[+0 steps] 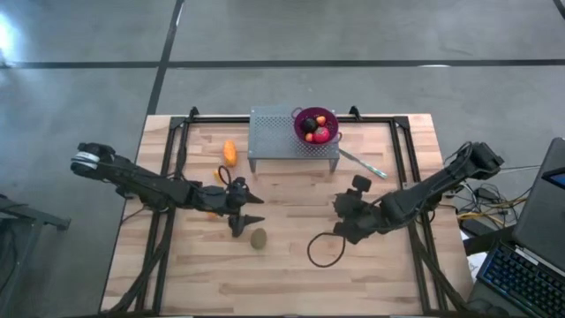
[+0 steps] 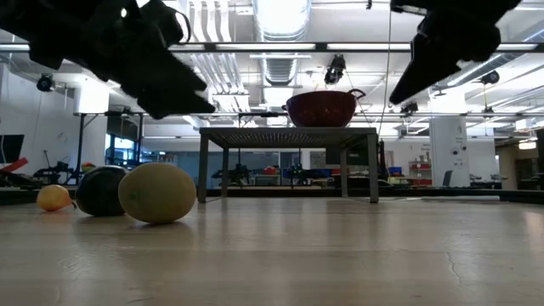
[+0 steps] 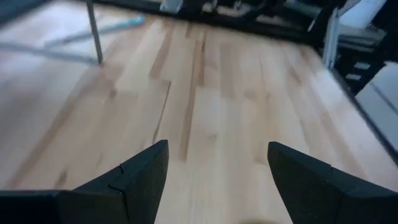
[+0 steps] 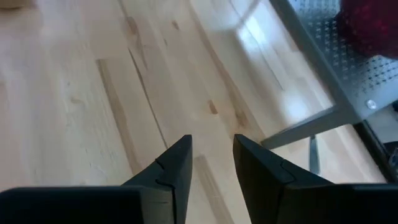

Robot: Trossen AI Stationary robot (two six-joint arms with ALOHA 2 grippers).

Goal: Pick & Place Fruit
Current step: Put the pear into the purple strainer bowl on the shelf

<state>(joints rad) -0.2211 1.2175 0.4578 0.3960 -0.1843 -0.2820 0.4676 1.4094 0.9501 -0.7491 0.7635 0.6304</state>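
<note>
Hovering mid-bench: my left jaws spread wide, empty, just above the brown-green oval. My right jaws parted narrowly, empty. Farther back, the elongated orange fruit lies left of the metal stand; the purple bowl on it holds red and dark fruit.

Bright ceiling lights, perhaps slight wrist-view blur.

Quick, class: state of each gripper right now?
Left gripper: open, holding nothing.
Right gripper: open, narrow gap, holding nothing.
</note>
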